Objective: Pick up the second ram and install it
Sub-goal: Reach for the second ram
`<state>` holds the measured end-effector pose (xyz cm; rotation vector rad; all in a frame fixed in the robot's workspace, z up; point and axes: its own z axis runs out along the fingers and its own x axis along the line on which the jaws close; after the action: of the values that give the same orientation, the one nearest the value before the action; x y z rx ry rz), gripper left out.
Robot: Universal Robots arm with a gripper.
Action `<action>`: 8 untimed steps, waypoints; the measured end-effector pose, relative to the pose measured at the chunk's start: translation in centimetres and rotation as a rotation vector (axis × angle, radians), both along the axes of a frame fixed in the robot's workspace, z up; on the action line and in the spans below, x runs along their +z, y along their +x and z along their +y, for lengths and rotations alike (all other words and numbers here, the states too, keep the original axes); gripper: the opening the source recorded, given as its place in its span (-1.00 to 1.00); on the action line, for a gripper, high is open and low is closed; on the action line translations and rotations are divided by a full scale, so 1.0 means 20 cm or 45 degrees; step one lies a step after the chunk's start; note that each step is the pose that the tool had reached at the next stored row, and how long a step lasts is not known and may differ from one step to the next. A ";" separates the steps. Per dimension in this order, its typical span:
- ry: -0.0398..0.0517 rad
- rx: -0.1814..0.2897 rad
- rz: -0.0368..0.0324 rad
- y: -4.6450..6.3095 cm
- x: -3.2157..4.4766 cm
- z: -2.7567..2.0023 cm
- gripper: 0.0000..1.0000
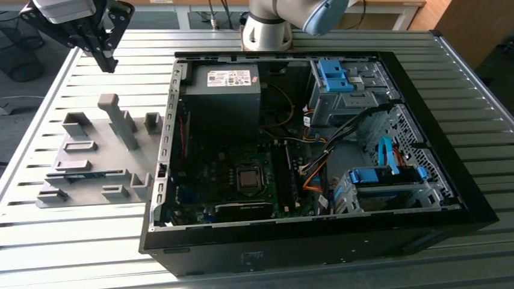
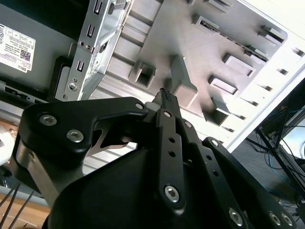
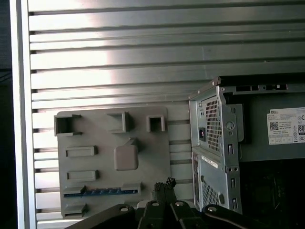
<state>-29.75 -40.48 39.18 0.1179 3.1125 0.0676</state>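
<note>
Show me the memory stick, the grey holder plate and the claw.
memory stick (image 3: 102,192): first wrist view, blue-green edge.
grey holder plate (image 3: 90,132): first wrist view, bare top.
claw (image 1: 107,65): exterior view, fingertips.

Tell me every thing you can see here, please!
Table: one, silver slatted metal, under everything.
Computer case: one, black, open, on the table.
Power box: one, dark grey with a white label, inside the case.
Drive holders: two, blue, inside the case toward the exterior view's right.
Holder plate: one, grey, beside the case on the exterior view's left.
Memory stick: one, blue-green, in a slot on the holder plate.
Robot arm: one, silver and blue, behind the case.
Gripper: one, black, shut, empty, above the holder plate's far end.
</note>
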 end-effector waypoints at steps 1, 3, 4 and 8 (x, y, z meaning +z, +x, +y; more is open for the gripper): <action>0.000 0.000 0.0000 0.00 0.000 0.000 -0.79; 0.000 0.000 0.0000 0.00 0.000 0.000 -0.79; 0.000 0.000 -0.0001 0.00 0.000 0.000 -0.79; 0.000 0.000 -0.0001 -0.01 0.000 0.000 -0.79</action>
<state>-29.94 -40.48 39.18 0.1181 3.1124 0.0677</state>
